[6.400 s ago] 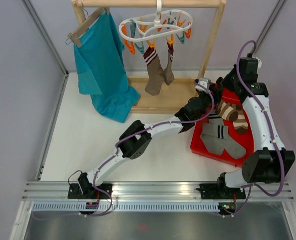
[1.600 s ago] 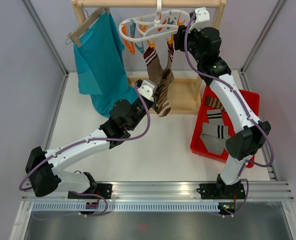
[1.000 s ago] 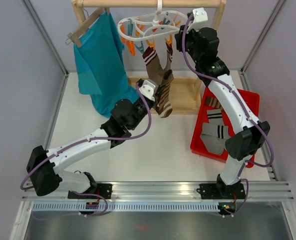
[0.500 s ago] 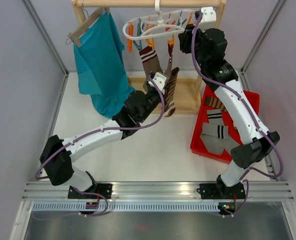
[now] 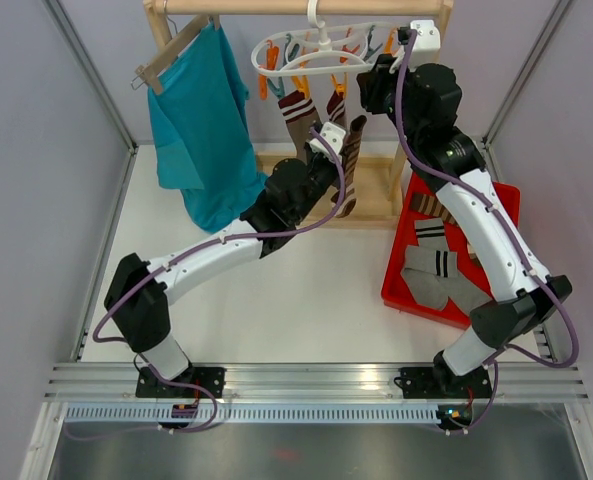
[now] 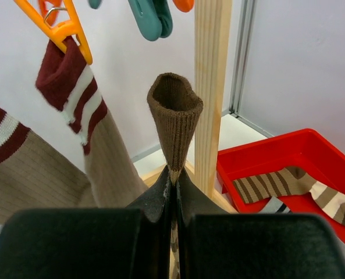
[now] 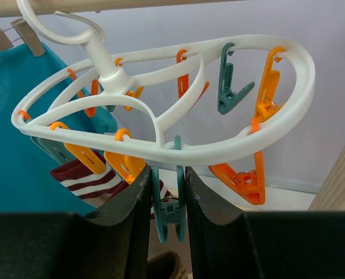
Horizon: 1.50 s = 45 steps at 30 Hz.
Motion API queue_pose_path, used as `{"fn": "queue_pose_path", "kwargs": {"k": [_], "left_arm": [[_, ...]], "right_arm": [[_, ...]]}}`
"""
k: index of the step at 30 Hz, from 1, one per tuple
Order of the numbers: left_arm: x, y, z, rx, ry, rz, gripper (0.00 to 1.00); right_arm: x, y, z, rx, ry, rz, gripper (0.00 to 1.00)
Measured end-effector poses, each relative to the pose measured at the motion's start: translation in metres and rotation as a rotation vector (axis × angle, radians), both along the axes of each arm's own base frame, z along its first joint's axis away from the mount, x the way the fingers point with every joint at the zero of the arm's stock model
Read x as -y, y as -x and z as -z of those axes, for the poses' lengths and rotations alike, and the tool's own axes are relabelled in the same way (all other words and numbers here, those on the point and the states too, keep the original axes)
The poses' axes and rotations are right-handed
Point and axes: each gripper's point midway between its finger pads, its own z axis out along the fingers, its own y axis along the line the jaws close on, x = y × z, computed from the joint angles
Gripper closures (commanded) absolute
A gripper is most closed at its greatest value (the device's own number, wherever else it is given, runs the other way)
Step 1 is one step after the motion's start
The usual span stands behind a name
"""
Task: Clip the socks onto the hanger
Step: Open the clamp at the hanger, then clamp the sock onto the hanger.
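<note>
Now, the left gripper (image 6: 173,176) has its jaws pressed together on a brown sock (image 6: 173,110), whose open cuff stands upright above the fingertips, just in front of the wooden rack (image 6: 210,87) post at the far edge of the worktop. Beside it a taupe sock with maroon and white stripes (image 6: 73,93) hangs from an orange clip (image 6: 61,26). The right gripper (image 7: 167,171) is raised to the white hanger (image 7: 305,75), which hooks over the rack's top bar. Its jaws are narrow, one finger on each side of a teal clip (image 7: 169,218) at the near rim of the ring. More socks (image 5: 438,275) lie in the red tray (image 5: 506,195) at the worktop's right edge.
</note>
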Motion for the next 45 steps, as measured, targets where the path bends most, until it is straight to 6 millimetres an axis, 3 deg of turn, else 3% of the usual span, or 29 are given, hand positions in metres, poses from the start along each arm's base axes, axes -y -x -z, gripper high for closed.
{"fn": "queue_pose_path", "kwargs": {"k": [11,45], "left_arm": [[0.005,-0.017,0.002,-0.006,0.001,-0.016,0.98],[0.004,-0.017,-0.024,0.031,0.045,-0.021,0.98]], "right_arm": [[0.000,0.008,-0.002,0.000,-0.012,-0.006,1.00],[-0.001,0.003,0.003,0.011,-0.035,0.053,1.00]]}}
